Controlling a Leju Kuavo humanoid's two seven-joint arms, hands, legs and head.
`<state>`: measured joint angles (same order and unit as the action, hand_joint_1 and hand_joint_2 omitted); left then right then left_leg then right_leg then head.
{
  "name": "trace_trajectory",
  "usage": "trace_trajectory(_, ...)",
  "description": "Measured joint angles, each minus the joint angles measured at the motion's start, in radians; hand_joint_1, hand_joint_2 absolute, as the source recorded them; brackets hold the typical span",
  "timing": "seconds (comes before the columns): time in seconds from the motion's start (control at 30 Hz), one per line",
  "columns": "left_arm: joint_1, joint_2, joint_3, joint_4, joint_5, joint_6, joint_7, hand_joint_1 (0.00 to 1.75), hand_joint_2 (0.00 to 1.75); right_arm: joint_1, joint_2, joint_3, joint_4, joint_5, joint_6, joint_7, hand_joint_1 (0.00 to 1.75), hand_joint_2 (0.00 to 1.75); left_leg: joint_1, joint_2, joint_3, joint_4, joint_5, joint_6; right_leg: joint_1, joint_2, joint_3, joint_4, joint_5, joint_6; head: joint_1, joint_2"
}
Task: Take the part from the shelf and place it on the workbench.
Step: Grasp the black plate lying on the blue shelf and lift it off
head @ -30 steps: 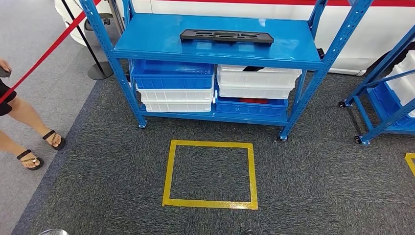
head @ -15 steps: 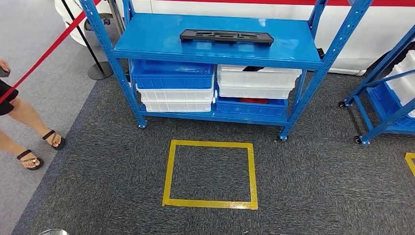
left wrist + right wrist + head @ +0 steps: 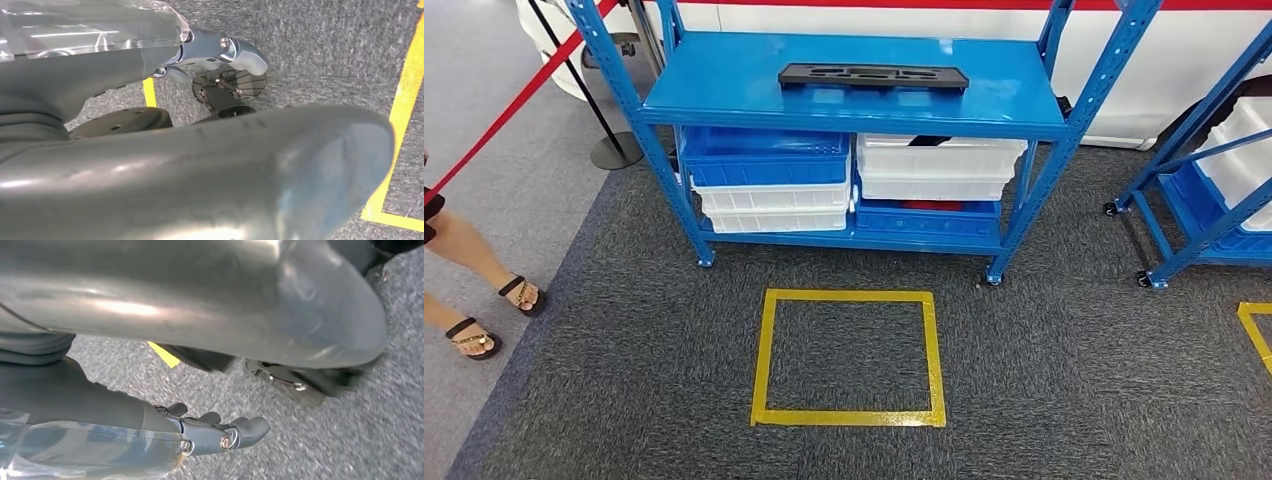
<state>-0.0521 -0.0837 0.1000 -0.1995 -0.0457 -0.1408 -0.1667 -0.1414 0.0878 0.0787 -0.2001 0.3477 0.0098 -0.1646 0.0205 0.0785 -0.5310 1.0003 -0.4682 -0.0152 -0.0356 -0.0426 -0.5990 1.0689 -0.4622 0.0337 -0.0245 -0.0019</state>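
Left hand (image 3: 220, 50) hangs over grey carpet (image 3: 1044, 380), fingers loosely extended, holding nothing. Right hand (image 3: 220, 432) likewise hangs empty above the carpet, fingers apart. Black flat part (image 3: 873, 76) lies on the top board of the blue shelf (image 3: 724, 85), about midway from front to back. White and blue bins (image 3: 774, 180) below. Yellow tape square (image 3: 848, 358) on the floor before the shelf.

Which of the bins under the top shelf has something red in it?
The blue bin at the lower right, under the white bin. Red shows over its rim; no red shows in the others.
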Motion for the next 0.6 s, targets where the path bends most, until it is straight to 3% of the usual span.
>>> trace_trajectory(0.03, 0.000, 0.001, 0.000, 0.000, 0.000, 0.000, 0.000, 0.00, 0.00, -0.001, 0.000, 0.001, 0.000, 0.001, 0.001, 0.001, 0.00, 0.00, -0.002, 0.004, 0.000, 0.007, -0.006, -0.009, 0.003, -0.006, 0.009, -0.020, 0.003, -0.008, 0.000, 0.000)
trace_trajectory(0.13, -0.001, 0.001, 0.000, 0.000, 0.001, 0.000, 0.001, 0.00, 0.00, 0.001, 0.000, 0.003, 0.000, -0.001, 0.000, 0.003, 0.00, 0.00, 0.001, 0.012, 0.006, 0.010, -0.012, -0.029, 0.008, 0.011, 0.004, -0.019, -0.002, -0.034, 0.000, 0.000)
trace_trajectory(0.2, -0.002, 0.001, 0.000, 0.000, 0.003, -0.001, 0.002, 0.00, 0.00, 0.000, 0.000, 0.003, 0.000, -0.003, -0.001, 0.004, 0.00, 0.00, 0.005, -0.012, -0.006, 0.044, -0.043, -0.037, 0.007, 0.022, 0.004, -0.023, 0.001, -0.047, 0.000, 0.000)
trace_trajectory(0.3, 0.003, 0.000, 0.000, 0.002, 0.007, -0.006, 0.005, 0.00, 0.00, -0.003, 0.001, 0.003, 0.000, -0.004, -0.001, 0.002, 0.00, 0.00, 0.006, -0.060, -0.090, 0.228, -0.137, -0.040, 0.011, 0.038, 0.003, -0.024, 0.003, -0.058, 0.000, 0.000)
trace_trajectory(0.33, 0.006, 0.000, 0.000, 0.002, 0.007, -0.008, 0.006, 0.00, 0.00, -0.003, 0.002, 0.003, 0.000, -0.004, -0.001, 0.001, 0.00, 0.00, 0.006, -0.065, -0.116, 0.280, -0.151, -0.038, 0.015, 0.044, 0.004, -0.024, 0.002, -0.060, 0.000, 0.000)
trace_trajectory(0.37, 0.008, 0.000, 0.000, 0.003, 0.007, -0.009, 0.006, 0.00, 0.00, -0.003, 0.002, 0.003, 0.000, -0.004, -0.001, 0.001, 0.00, 0.00, 0.005, -0.067, -0.126, 0.296, -0.144, -0.034, 0.018, 0.050, 0.005, -0.024, 0.002, -0.061, 0.000, 0.000)
trace_trajectory(0.4, 0.010, 0.000, 0.000, 0.003, 0.007, -0.010, 0.006, 0.00, 0.00, -0.003, 0.002, 0.003, 0.000, -0.004, -0.001, 0.000, 0.00, 0.00, 0.003, -0.068, -0.119, 0.271, -0.118, -0.028, 0.021, 0.056, 0.007, -0.024, 0.002, -0.061, 0.000, 0.000)
trace_trajectory(0.5, 0.009, 0.001, 0.001, 0.003, 0.007, -0.012, 0.004, 0.00, 0.00, -0.004, 0.005, 0.002, 0.000, -0.005, -0.001, -0.003, 0.00, 0.00, -0.009, -0.075, -0.038, 0.078, -0.021, -0.001, 0.026, 0.070, 0.011, -0.024, 0.002, -0.059, 0.000, 0.000)
trace_trajectory(0.53, 0.008, 0.002, 0.001, 0.003, 0.007, -0.013, 0.004, 0.00, 0.00, -0.004, 0.006, 0.002, 0.000, -0.005, 0.000, -0.004, 0.00, 0.00, -0.013, -0.078, -0.021, 0.037, -0.009, 0.004, 0.026, 0.073, 0.010, -0.025, 0.002, -0.056, 0.000, 0.000)
trace_trajectory(0.6, 0.007, 0.000, 0.001, 0.003, 0.007, -0.017, 0.003, 0.00, 0.00, -0.004, 0.008, 0.002, 0.000, -0.006, 0.000, -0.006, 0.00, 0.00, -0.017, -0.079, -0.016, 0.015, -0.006, 0.000, 0.028, 0.073, 0.007, -0.023, 0.001, -0.051, 0.000, 0.000)
